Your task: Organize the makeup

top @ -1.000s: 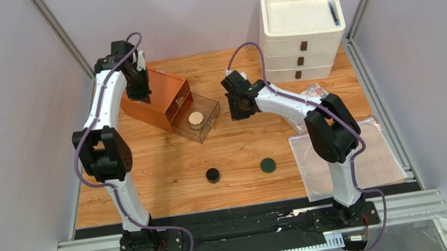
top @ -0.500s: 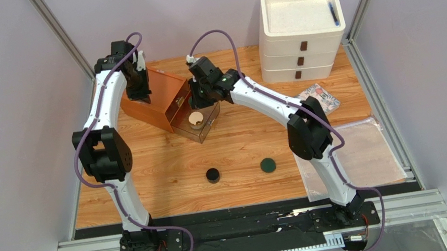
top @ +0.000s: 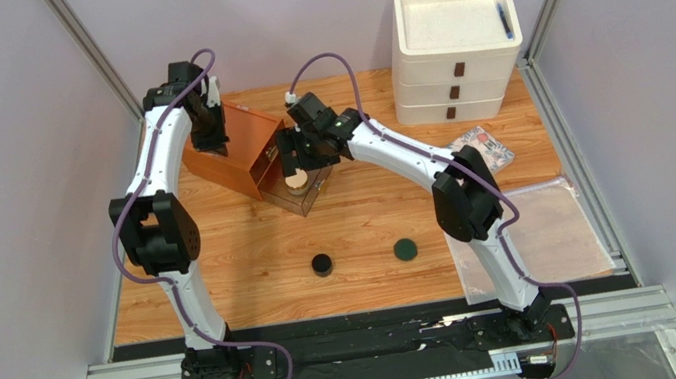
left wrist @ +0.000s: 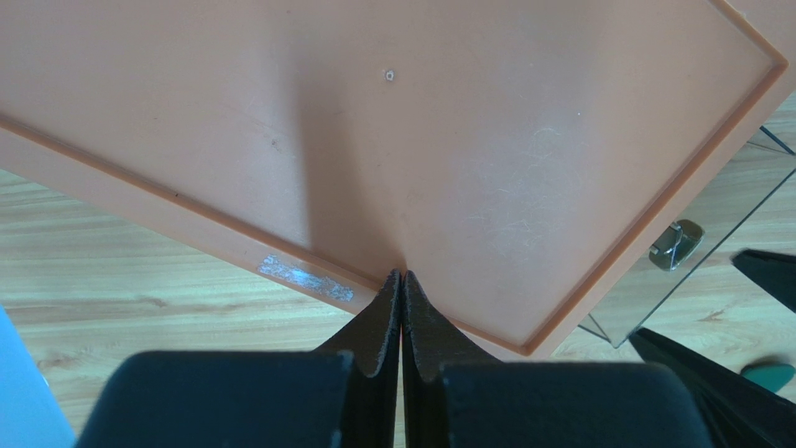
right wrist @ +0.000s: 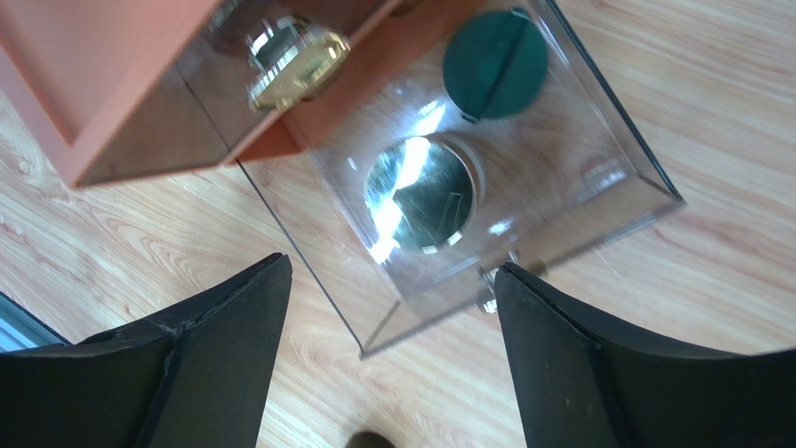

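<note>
Looking into the clear drawer [right wrist: 598,159] pulled out of the front of the orange box [top: 234,153], you find two pieces of makeup. The gold-rimmed round jar [right wrist: 420,193] sits near the drawer's outer end, and a dark green disc [right wrist: 495,63] lies closer to the box. Above them, a gold knob [right wrist: 297,58] sticks out from the box front.

Your right gripper [right wrist: 392,271] hangs over the drawer with its fingers [right wrist: 224,327] spread wide and nothing between them. From above, this gripper hides part of the drawer. Your left gripper [left wrist: 402,275] is on top of the box with its fingers pressed together, holding nothing, the tips touching the lid near one edge.

Out on the table in front of the box, well apart from the drawer, you have a black round pot [top: 322,264] and a second dark green disc [top: 407,250], side by side but not touching. Farther to the right of the box stands a white stack of drawers [top: 455,49]. Nearer you than that stack lie a printed packet [top: 483,148] and a clear plastic bag [top: 553,237].
</note>
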### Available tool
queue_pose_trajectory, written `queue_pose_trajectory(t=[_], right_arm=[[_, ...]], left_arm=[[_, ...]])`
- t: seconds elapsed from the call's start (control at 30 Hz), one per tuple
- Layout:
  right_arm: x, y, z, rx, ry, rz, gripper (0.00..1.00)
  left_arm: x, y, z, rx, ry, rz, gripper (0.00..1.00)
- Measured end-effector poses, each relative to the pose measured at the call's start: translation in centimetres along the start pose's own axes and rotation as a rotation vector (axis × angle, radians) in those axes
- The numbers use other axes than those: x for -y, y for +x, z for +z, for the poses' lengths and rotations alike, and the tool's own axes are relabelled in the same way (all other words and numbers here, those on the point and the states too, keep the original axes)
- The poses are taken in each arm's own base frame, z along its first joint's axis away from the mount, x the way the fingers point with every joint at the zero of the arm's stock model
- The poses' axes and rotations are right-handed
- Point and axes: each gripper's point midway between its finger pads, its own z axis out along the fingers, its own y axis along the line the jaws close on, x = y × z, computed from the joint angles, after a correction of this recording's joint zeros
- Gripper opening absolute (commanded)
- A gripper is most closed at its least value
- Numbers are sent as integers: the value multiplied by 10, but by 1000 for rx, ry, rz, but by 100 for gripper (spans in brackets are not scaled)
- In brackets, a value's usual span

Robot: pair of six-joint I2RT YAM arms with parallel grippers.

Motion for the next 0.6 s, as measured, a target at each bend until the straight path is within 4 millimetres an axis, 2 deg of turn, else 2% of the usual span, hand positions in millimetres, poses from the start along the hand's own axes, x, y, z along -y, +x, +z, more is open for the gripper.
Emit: queue_pose_trajectory(t=[0.23, 0.37, 0.47, 0.57, 0.6], right_arm=[[27, 16, -54, -4, 67, -29, 84], [53, 46, -87, -56, 125, -66, 84], [82, 94, -108, -152, 185, -83, 85], [104, 135, -114, -245, 232, -82, 83], [114, 155, -117, -295, 256, -81, 82]], left_arm=[[0, 0, 0, 0, 2, 0, 0], [1, 0, 0, 0, 5, 0, 0], [1, 0, 0, 0, 7, 0, 0], [1, 0, 0, -1, 8, 0, 0], [1, 0, 0, -1, 8, 0, 0]])
